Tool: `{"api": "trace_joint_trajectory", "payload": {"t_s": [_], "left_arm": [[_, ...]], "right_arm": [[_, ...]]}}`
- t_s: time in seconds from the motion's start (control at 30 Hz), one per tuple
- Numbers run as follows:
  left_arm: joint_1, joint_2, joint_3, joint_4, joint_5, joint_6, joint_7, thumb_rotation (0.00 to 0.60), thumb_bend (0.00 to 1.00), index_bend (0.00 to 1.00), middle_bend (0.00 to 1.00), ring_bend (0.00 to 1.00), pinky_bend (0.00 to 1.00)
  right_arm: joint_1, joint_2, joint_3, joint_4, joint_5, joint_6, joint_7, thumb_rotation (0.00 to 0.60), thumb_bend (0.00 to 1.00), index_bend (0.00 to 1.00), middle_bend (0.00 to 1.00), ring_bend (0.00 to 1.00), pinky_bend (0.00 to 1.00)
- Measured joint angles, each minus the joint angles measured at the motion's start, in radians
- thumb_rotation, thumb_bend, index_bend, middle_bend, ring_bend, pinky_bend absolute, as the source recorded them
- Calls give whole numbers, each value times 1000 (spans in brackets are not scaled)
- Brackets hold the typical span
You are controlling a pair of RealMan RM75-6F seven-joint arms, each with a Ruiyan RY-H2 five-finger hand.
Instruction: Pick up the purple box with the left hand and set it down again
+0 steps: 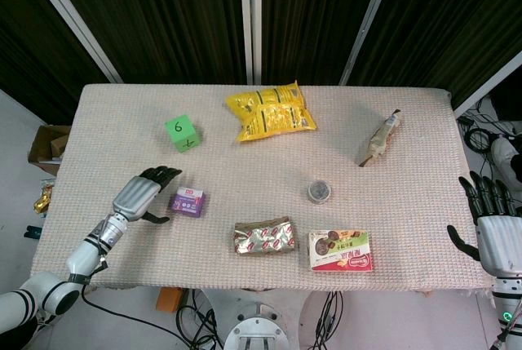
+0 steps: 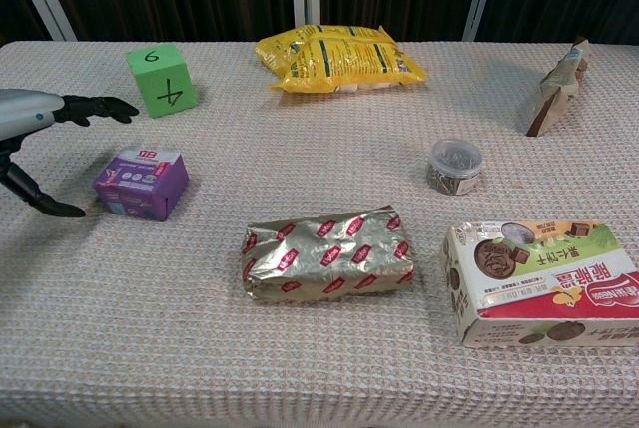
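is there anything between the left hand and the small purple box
Nothing: only bare woven tablecloth separates the open left hand from the small purple cardboard box. The chest view shows the gap between fingers and thumb most plainly.

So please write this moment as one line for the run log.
left hand: open, beside purple box, not touching | box: on table | right hand: open, off table edge
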Motion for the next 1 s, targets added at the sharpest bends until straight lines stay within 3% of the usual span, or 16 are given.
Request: {"api": "trace_joint_trajectory", "payload": {"t_s": [0.13, 0.3, 0.5, 0.73, 1.0], "left_arm": [[-5, 2, 2, -7, 0, 4, -3, 543, 5, 101, 133, 92, 174], [-13, 0, 9, -13, 4, 4, -24, 598, 29, 107, 148, 92, 175], [-28, -3, 21, -12, 4, -17, -37, 600, 195, 109, 189, 92, 174], [-33, -2, 24, -10, 0, -12, -63, 600, 279, 112, 281, 92, 173], [-43, -5, 30, -9, 6, -17, -148, 600, 285, 122, 291, 92, 173]], "right_arm": [[2, 0, 0, 1, 3, -6, -5, 600, 190, 0, 0, 0, 0], [0, 1, 1, 7, 7, -4, 5, 600, 189, 0, 0, 0, 0], [-6, -4, 0, 21, 13, 1, 22, 600, 190, 0, 0, 0, 0], [-3, -13, 0, 28, 25, -16, 24, 600, 191, 0, 0, 0, 0], [-1, -15, 8, 35, 64, -38, 27, 600, 193, 0, 0, 0, 0]]}}
